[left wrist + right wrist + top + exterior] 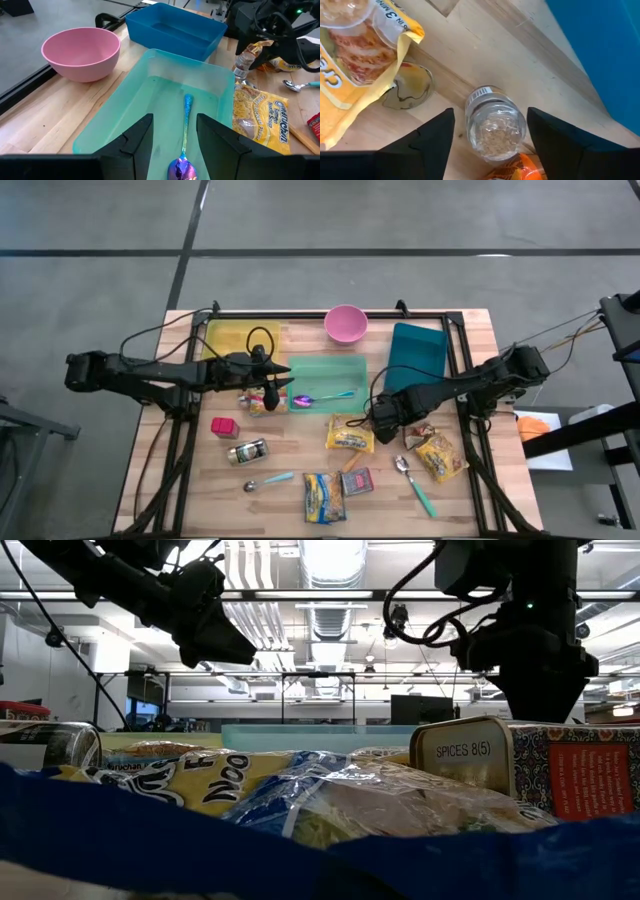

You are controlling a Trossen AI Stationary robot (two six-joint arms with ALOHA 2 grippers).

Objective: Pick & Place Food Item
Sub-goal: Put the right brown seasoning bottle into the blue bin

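— How is the light over the table (300, 480)?
— Even and bright from above; the arms throw only soft, short shadows on the wood.

— And the level view?
— Ceiling strip lights (335, 560) glare white at the top centre, leaving both arms as dark silhouettes. The noodle packets (300, 800) at the bottom are blurred.

— The wrist views?
— The spice jar (496, 127) is slightly soft; the teal bin (125, 115) shows pale sheen.

Pink bowl (346, 323) top centre; teal bin (327, 384) mid-frame w/ iridescent purple-blue spoon (183, 150); dark blue bin (415, 356) right of it; yellow bin (241, 340) upper left. Yellow noodle pkt (261, 118), blue print. Bench (290, 460) light wood.
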